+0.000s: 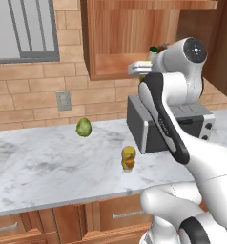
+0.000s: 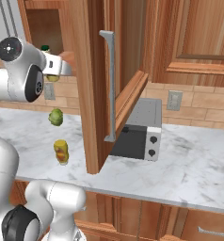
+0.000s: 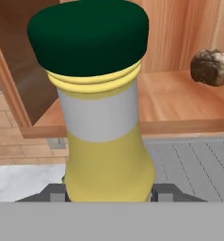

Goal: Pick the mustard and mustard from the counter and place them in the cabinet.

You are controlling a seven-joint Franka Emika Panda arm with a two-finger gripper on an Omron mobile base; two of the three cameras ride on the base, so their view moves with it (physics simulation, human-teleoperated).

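While I am holding the slim bottle [image 3: 104, 117] clenched in my pincer [image 3: 107, 195], its green cap is pointing up and its long axis is standing upright, gripped low on the yellow body. I am carrying it high, just in front of the cabinet [image 1: 115, 43], whose shelf [image 3: 180, 101] is lying straight ahead of the bottle and a little beyond it. Judging from the hand view, the base of the bottle is hanging about level with the shelf's front lip, so the coming move is asking for a push forward, perhaps with a slight lift first. A brown lump [image 3: 210, 66] is sitting on the shelf off to one side, apart from my path. The stubby bottle [image 1: 128, 158] is waiting upright on the tabletop [image 1: 44, 167], well below and apart from my pincer, with a green ball [image 1: 84, 127] behind it.
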